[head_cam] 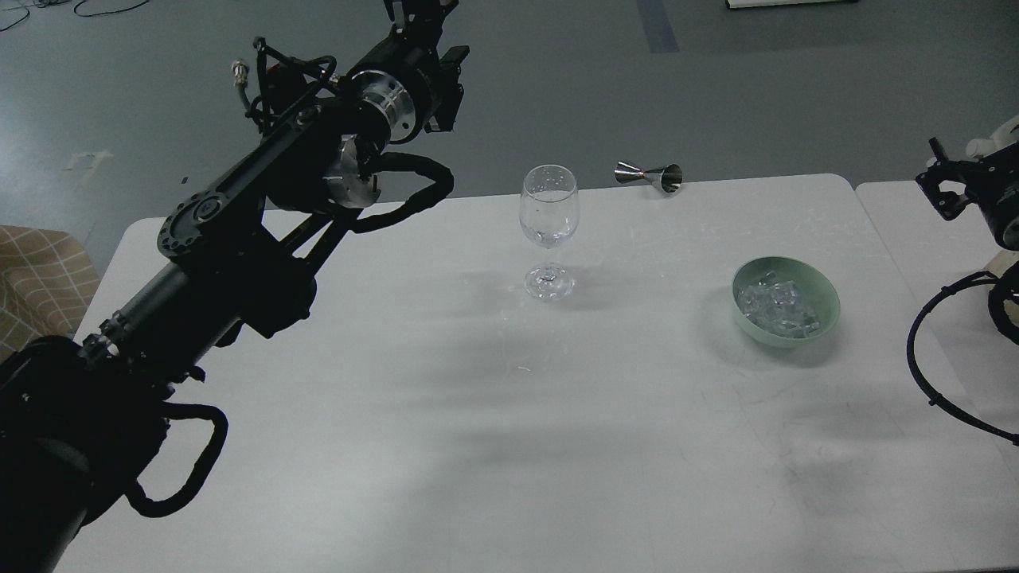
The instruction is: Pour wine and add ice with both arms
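A clear stemmed wine glass (548, 215) stands upright near the middle of the white table (509, 446). The ice (776, 309) is a heap of small clear cubes in a pale green bowl (830, 306) to the glass's right. My left arm (239, 215) reaches up and far, well left of the glass. Its gripper (419, 9) is cut off by the top edge, but its fingers partly show. Only a wrist part of my right arm (975, 195) shows at the right edge, along with its gripper. No wine bottle shows.
A small steel jigger (649, 175) lies on its side at the table's far edge, behind and right of the glass. A second white table (899, 239) adjoins on the right. A tan checked cushion (36, 278) is at the left edge.
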`<state>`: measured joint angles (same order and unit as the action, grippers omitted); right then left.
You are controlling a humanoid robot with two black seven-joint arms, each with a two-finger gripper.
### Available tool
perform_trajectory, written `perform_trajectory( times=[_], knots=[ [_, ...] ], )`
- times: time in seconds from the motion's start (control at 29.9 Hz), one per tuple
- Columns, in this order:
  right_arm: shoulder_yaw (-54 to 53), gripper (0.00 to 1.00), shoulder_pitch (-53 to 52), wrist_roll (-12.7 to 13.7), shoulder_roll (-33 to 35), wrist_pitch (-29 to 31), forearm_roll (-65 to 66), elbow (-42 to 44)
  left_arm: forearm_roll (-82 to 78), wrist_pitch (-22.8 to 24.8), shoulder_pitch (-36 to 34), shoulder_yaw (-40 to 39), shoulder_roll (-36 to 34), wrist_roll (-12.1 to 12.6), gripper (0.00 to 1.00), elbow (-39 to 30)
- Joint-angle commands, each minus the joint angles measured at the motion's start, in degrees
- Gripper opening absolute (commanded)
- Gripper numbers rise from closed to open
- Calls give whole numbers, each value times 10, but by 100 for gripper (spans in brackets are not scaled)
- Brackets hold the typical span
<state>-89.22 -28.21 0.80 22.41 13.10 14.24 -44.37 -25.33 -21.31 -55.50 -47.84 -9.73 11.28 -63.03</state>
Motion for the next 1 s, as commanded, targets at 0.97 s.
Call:
perform_trajectory(
  times=[0.97],
  knots=[
    [-2, 100, 7, -1, 28, 1, 1, -4, 217, 127, 323, -349, 19, -27, 98, -101]
  ],
)
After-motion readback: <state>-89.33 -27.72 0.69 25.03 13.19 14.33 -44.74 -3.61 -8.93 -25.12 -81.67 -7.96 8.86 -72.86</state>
